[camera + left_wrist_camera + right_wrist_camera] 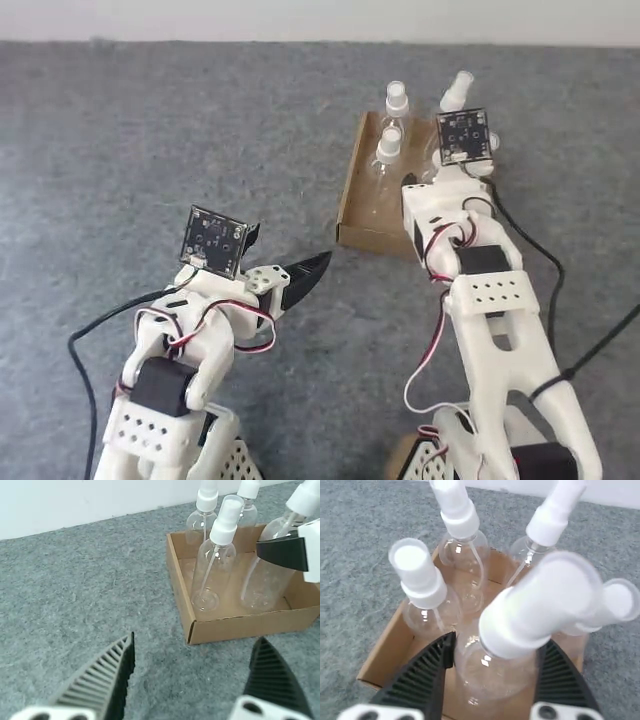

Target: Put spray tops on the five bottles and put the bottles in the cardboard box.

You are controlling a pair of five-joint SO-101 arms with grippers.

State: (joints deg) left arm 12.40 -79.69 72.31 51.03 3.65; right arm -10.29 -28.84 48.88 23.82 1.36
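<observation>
The left tool [196, 641] hangs over the grey table [75, 580], well left of the cardboard box [240, 627], its fingers spread wide around nothing. Inside the box's left half an upright bottle [214, 565] stands capped. The far bottles [201, 520] stand at the box's back wall; I cannot tell whether inside it or just beyond. Over the box's right half the right tool [490, 680] pinches a tilted bottle [485, 665] by its body, spray top [540, 610] on.

The bottles [212, 575] are glossy clear plastic, box [240, 627] matt cardboard, table [75, 590] rough felt.
</observation>
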